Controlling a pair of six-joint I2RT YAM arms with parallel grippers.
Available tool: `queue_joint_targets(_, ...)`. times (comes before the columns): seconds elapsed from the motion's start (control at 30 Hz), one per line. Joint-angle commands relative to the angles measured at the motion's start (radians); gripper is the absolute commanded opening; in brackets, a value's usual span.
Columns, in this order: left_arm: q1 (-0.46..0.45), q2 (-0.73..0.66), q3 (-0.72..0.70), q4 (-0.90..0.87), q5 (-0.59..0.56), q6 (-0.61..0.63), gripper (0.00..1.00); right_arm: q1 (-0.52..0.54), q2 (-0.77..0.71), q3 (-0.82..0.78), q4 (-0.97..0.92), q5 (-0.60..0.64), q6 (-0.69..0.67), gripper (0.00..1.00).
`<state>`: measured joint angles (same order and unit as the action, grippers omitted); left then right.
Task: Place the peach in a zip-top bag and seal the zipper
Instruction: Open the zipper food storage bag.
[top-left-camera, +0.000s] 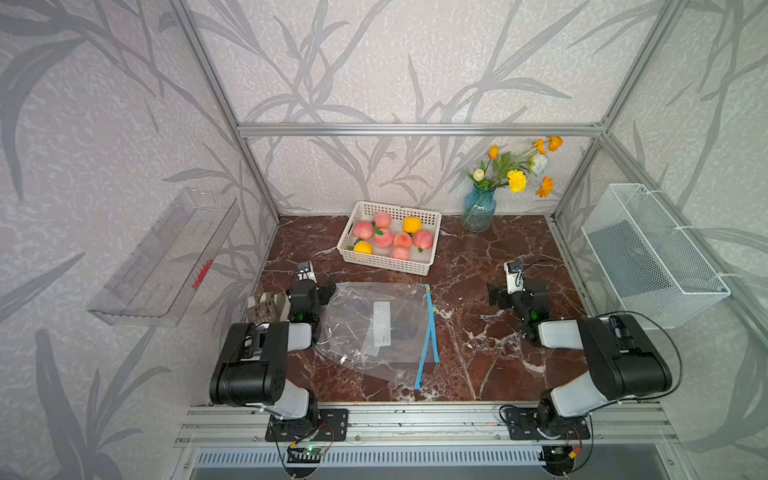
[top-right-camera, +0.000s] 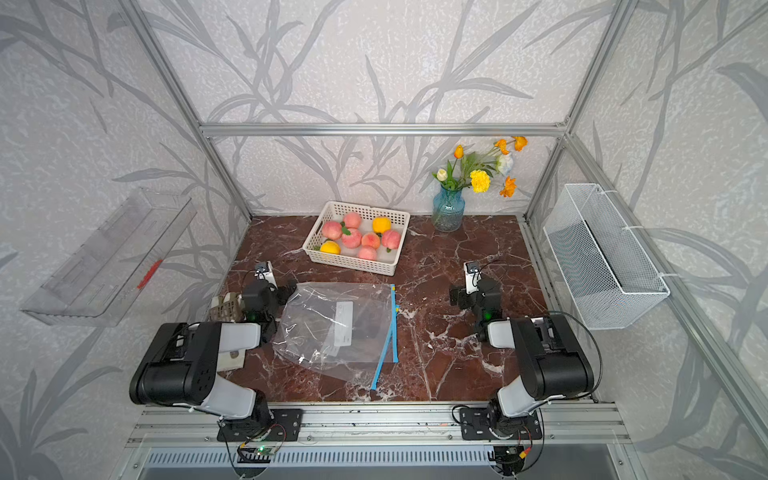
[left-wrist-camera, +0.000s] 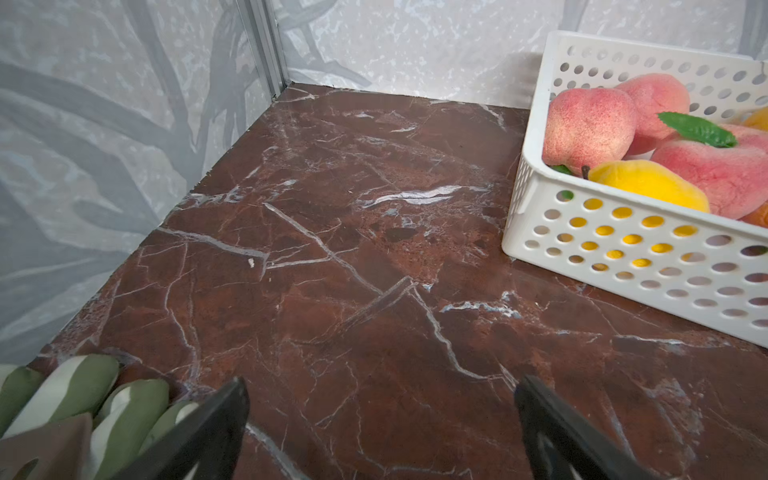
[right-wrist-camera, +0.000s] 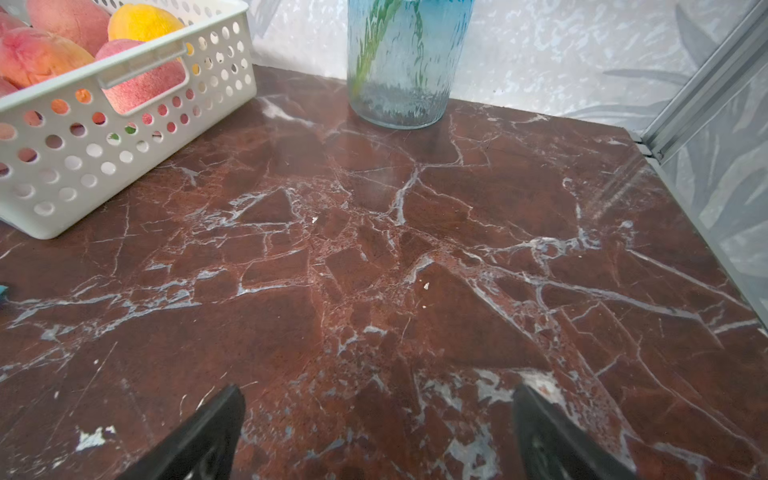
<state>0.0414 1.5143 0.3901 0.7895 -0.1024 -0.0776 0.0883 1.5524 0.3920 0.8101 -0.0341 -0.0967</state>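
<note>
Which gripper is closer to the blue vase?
Right. The right gripper faces the vase with nothing between; the left gripper sits beyond the bag, farther off.

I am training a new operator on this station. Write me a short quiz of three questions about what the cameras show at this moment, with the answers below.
1. True or false: one of the peaches already lies inside the zip-top bag.
2. Fill in the missing word: the left gripper and the right gripper are both ___ and hold nothing.
3. The blue zipper is on the side of the bag that faces: A) the left gripper; B) the right gripper; C) the back wall.

Key
1. False: the peaches are all in the white basket.
2. open
3. B
</note>
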Motion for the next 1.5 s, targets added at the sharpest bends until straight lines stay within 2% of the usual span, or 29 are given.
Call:
queue_joint_targets(0.0, -0.003, 0.004, 0.021, -0.002, 0.003, 0.019, 1.0, 0.006, -0.018, 0.025, -0.002, 0.008, 0.005, 0.99)
queue_joint_targets(0.9, -0.007, -0.024, 0.001, 0.02, -0.003, 0.029, 1.0, 0.005, -0.019, 0.023, 0.001, 0.01, 0.005, 0.99)
queue_joint_targets(1.0, -0.01, -0.1, 0.059, -0.157, -0.06, 0.011, 1.0, 0.005, -0.048, 0.008, 0.037, 0.004, -0.003, 0.99)
queue_joint_targets(1.07, -0.014, -0.146, 0.109, -0.286, -0.067, 0.021, 1.0, 0.007, -0.111, 0.023, -0.05, 0.022, 0.002, 0.99)
queue_joint_targets(1.2, -0.028, -0.237, 0.133, -0.401, -0.119, -0.042, 1.0, 0.024, -0.246, 0.065, -0.26, 0.073, 0.026, 0.99)
queue_joint_targets(1.33, -0.046, -0.327, 0.192, -0.606, -0.155, -0.16, 1.0, 0.063, -0.384, 0.093, -0.445, 0.106, 0.104, 0.99)
queue_joint_targets(1.47, -0.053, -0.407, 0.251, -0.797, -0.126, -0.332, 1.0, 0.1, -0.494, 0.142, -0.671, 0.12, 0.232, 0.99)
